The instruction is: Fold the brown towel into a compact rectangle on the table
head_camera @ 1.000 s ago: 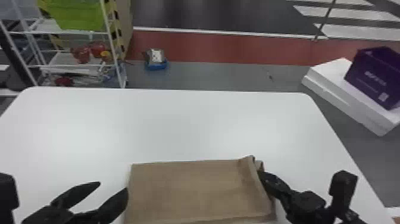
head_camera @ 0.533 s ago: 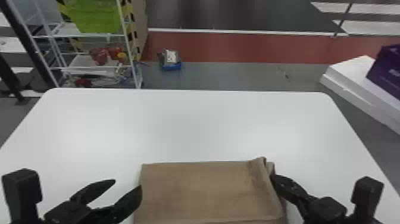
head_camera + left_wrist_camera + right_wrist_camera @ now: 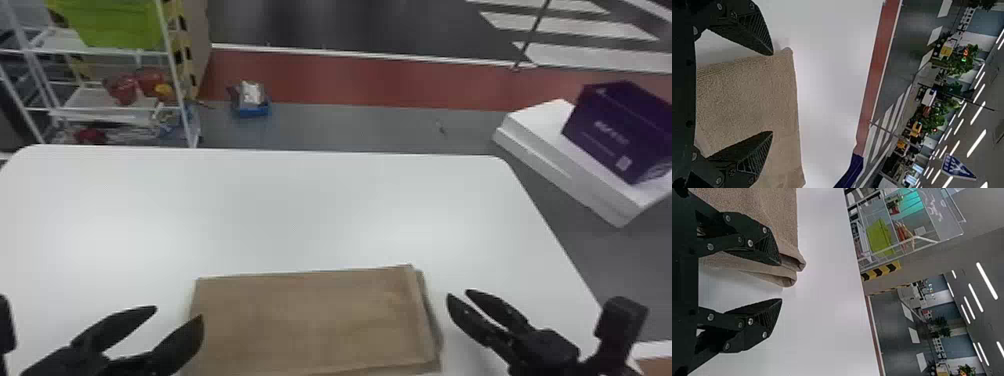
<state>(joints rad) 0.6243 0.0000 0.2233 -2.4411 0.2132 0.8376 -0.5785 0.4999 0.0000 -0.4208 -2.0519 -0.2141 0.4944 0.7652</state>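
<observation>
The brown towel point(image 3: 310, 320) lies folded as a layered rectangle near the front of the white table point(image 3: 280, 210). At its left edge my left gripper point(image 3: 177, 312) is open, one finger overlapping the cloth. Off the towel's right edge stands my right gripper point(image 3: 457, 294), its fingers apart with nothing between them. In the left wrist view, the towel point(image 3: 750, 94) shows beyond and between the spread fingers of the left gripper point(image 3: 773, 93). The right wrist view has the towel's folded corner point(image 3: 789, 268) beside one finger of the open right gripper point(image 3: 781, 282).
Past the table's right edge, a purple box point(image 3: 615, 130) rests on white slabs point(image 3: 545, 150) at a lower level. A white wire rack point(image 3: 110, 100) with a green bin point(image 3: 115, 22) stands behind the table at the left.
My right gripper has come away from the towel's right edge and moved right. The raised fold there now lies flatter. The head view has shifted, while the left gripper stays beside the towel.
</observation>
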